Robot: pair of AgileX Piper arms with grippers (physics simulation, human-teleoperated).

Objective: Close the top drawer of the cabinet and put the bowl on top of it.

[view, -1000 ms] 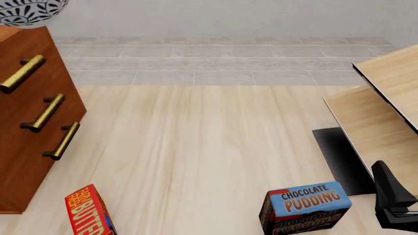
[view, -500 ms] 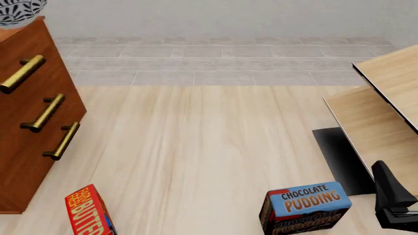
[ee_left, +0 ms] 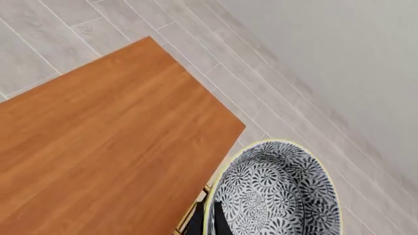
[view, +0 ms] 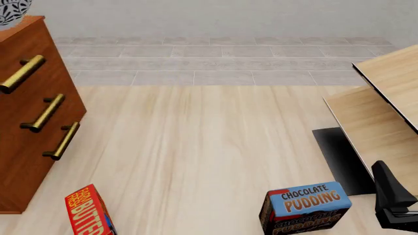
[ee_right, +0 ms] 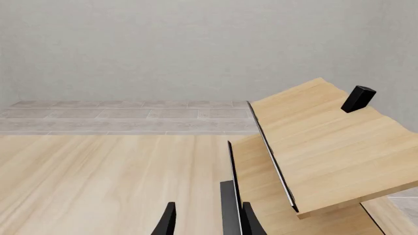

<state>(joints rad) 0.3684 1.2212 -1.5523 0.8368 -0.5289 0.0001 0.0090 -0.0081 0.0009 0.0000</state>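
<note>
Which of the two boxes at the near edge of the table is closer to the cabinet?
The red-orange box, just beside the cabinet; the blue chocolate pudding box sits far across the table.

The cabinet (view: 29, 112) stands at the tabletop's (view: 196, 147) left edge, the bowl (view: 13, 11) above its top. A butter box (view: 88, 213) sits near the front-left corner, a chocolate pudding box (view: 304, 208) toward front-right, and pale wooden furniture (view: 385, 98) along the right edge.

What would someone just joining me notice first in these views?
The tall reddish-brown cabinet at the front view's left edge, brass handles showing. The patterned bowl is gripped at its rim by the left hand, just off the cabinet top's corner. A chocolate pudding box stands near the table's front edge, right of centre.
</note>
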